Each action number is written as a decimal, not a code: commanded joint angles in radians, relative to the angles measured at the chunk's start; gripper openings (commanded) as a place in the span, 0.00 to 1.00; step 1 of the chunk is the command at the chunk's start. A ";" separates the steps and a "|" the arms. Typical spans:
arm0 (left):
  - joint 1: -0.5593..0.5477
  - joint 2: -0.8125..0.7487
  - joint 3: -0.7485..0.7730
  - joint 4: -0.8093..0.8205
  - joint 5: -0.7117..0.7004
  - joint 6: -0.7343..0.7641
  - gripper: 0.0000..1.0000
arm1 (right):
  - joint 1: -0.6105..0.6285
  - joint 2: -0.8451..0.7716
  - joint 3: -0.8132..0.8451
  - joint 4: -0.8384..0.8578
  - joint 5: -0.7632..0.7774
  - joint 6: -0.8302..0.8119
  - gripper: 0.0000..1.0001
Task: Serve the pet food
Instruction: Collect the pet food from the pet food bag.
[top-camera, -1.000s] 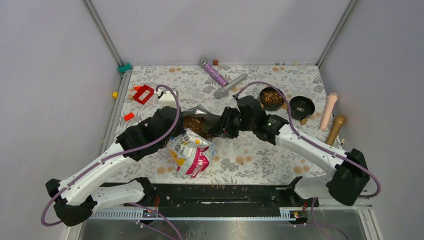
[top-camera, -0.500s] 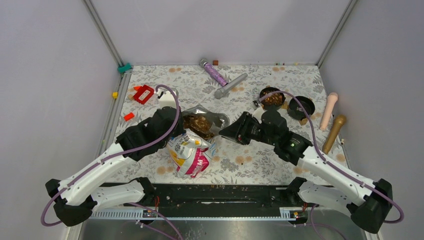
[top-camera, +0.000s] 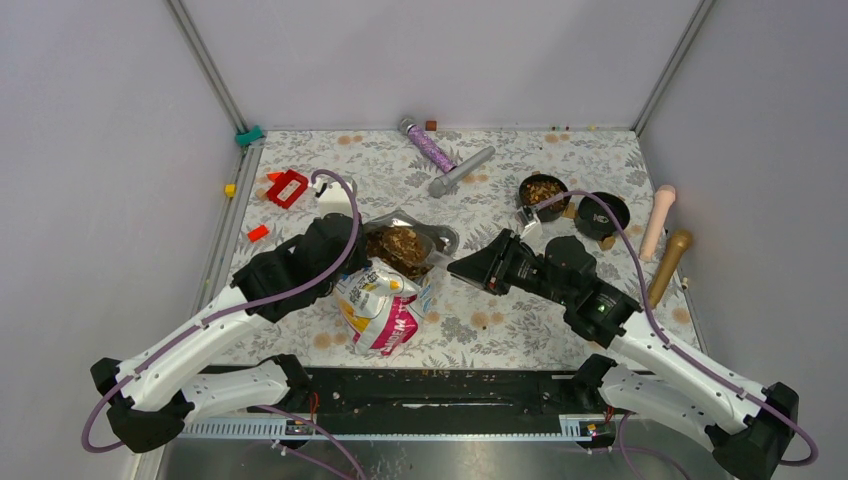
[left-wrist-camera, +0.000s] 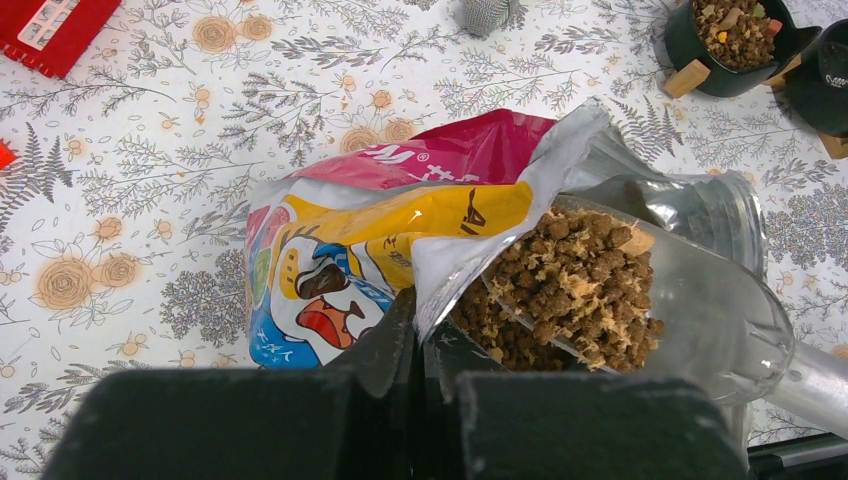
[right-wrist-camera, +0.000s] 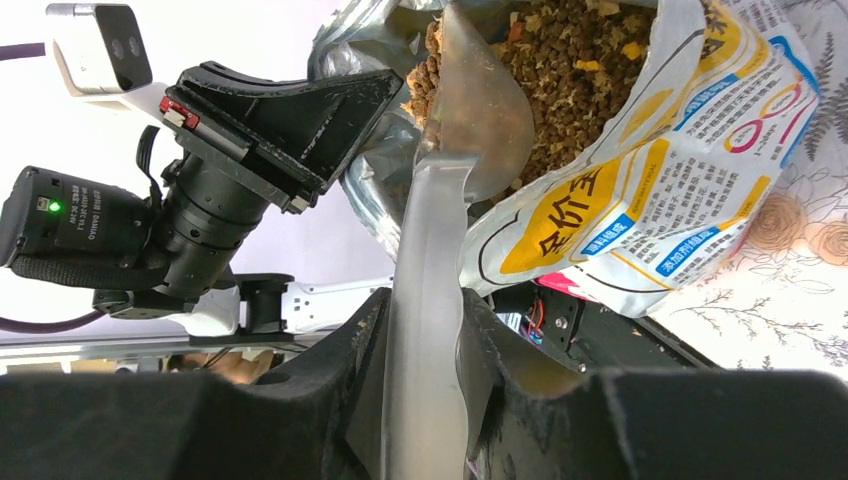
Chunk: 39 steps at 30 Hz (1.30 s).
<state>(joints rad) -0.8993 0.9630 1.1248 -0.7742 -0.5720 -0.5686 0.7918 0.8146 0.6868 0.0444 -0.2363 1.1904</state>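
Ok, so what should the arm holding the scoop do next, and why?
Probably lift the scoop gently out of the bag, keeping it level. The right gripper grips its handle, and its cup sits in the bag mouth heaped with kibble. The left gripper pinches the bag's edge, holding it open. One black bowl already has food; the second bowl looks empty.

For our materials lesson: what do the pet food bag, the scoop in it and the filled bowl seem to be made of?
Pet food bag: glossy printed plastic film with a silver foil-like lining; it crinkles. Scoop: smooth and shiny, either see-through plastic or polished metal, unclear which. Filled bowl: dark, smooth and rigid, probably plastic or glazed ceramic.
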 joint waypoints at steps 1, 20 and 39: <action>-0.020 -0.040 0.032 0.089 0.023 -0.008 0.00 | -0.008 -0.004 -0.004 0.151 -0.020 0.034 0.00; -0.020 -0.053 0.020 0.095 0.013 -0.032 0.00 | -0.037 -0.032 -0.122 0.367 -0.095 0.137 0.00; -0.020 -0.062 0.011 0.109 0.039 -0.036 0.00 | -0.108 -0.106 -0.295 0.534 -0.155 0.184 0.00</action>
<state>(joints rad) -0.9001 0.9421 1.1168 -0.7780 -0.5762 -0.5770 0.7242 0.7456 0.4175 0.4858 -0.3454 1.3705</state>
